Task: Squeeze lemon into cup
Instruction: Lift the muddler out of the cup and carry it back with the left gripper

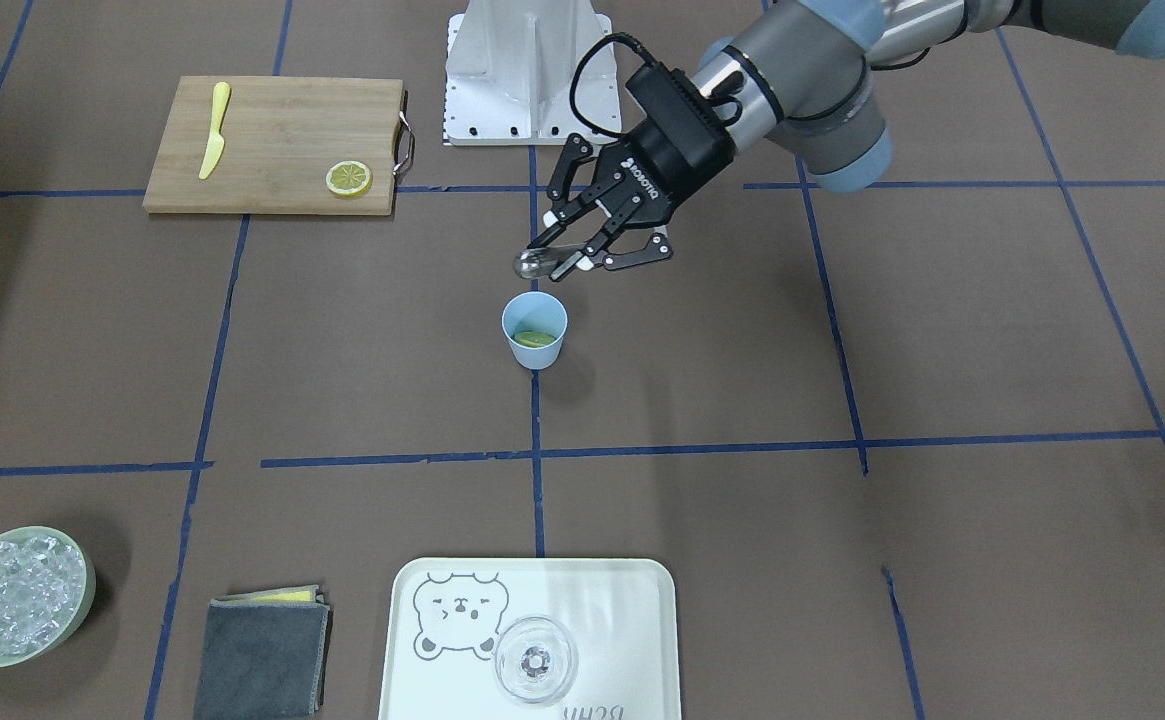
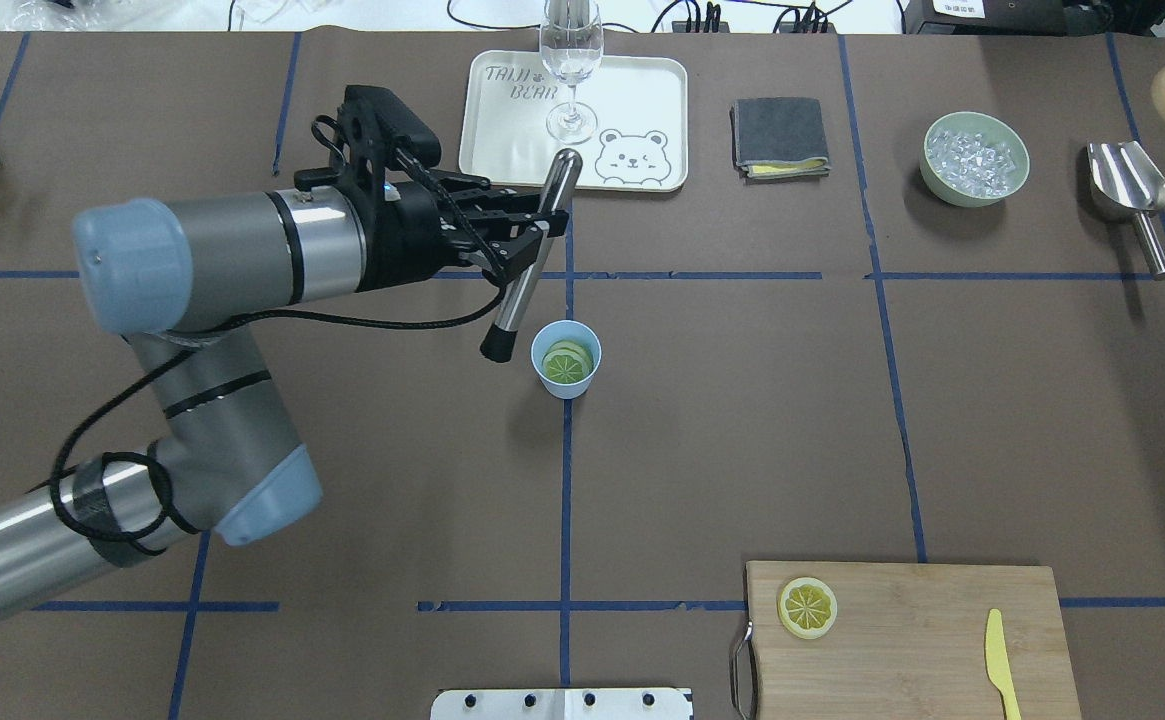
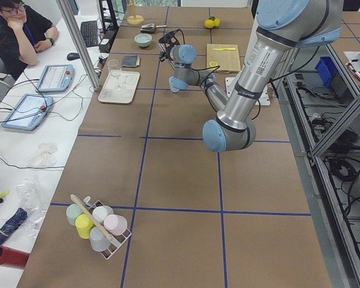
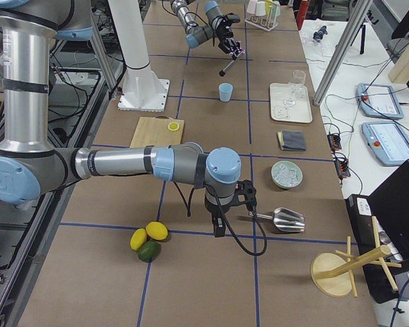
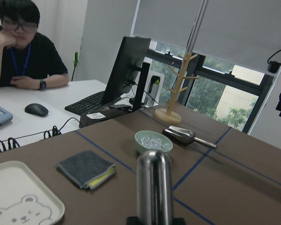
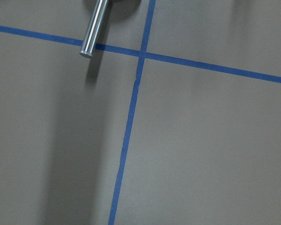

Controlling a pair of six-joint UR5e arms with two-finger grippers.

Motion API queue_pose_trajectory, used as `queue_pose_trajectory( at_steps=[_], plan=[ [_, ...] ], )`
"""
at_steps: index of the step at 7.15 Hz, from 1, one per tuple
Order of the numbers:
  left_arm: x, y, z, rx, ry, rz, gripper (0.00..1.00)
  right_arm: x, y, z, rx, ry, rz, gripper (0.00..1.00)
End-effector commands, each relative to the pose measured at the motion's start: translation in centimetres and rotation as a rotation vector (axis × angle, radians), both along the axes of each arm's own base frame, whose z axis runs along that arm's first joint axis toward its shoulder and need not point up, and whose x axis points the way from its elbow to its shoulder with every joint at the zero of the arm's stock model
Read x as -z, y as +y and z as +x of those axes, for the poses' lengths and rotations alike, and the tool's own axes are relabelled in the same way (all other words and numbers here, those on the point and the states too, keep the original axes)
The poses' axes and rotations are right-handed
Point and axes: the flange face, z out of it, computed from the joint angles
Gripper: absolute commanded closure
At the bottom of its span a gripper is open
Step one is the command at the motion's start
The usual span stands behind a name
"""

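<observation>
The light blue cup (image 1: 539, 356) stands at the table's middle on a blue tape line, and it also shows in the overhead view (image 2: 566, 389). A lemon slice (image 2: 568, 366) lies inside it, greenish in shade (image 1: 534, 339). A second lemon slice (image 1: 349, 179) lies on the cutting board (image 2: 902, 640). My left gripper (image 2: 542, 226) is shut on a steel rod (image 2: 527, 270), held tilted; the rod's dark lower end hangs just beside and above the cup's rim. My right gripper (image 4: 221, 221) is far off near the scoop; it is wide open.
A yellow knife (image 1: 213, 130) lies on the board. A white bear tray (image 2: 642, 100) holds a clear glass (image 2: 570, 70). A grey cloth (image 2: 780, 137), a green bowl of ice (image 2: 975, 158) and a steel scoop (image 2: 1132, 190) line the far edge.
</observation>
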Motion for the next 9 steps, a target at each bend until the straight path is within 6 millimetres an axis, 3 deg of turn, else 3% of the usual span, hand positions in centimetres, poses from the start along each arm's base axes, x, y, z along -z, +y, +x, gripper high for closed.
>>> queue_pose_trajectory(
  at_steps=[1, 2, 3, 4, 5, 7, 9],
  plan=[
    [-7.8, -1.7, -7.6, -0.165, -0.234, -0.249, 1.00, -3.0, -0.4, 0.0, -0.061, 0.006, -0.022, 0.00],
    [-14.9, -0.7, -10.4, -0.210, -0.297, -0.378, 1.00, -3.0, -0.3, 0.0, -0.104, 0.008, -0.025, 0.00],
    [-20.8, 1.0, -11.9, -0.206, -0.356, -0.474, 1.00, -2.5, -0.5, -0.1, -0.106, 0.007, -0.012, 0.00],
    [-24.6, 2.0, -12.8, -0.193, -0.387, -0.569, 1.00, -2.2, -1.0, -0.2, -0.105, 0.006, -0.003, 0.00],
    [-27.6, 1.8, -12.8, -0.145, -0.391, -0.708, 1.00, -1.9, -1.4, -0.4, -0.097, 0.004, 0.005, 0.00],
    [-30.6, 0.6, -11.3, -0.068, -0.374, -0.914, 1.00, -1.9, -1.6, -0.9, -0.083, 0.010, 0.006, 0.00],
    [-34.0, -0.6, -10.8, -0.002, -0.404, -0.979, 1.00, -1.7, -1.7, -1.0, -0.079, 0.009, 0.015, 0.00]
  ],
)
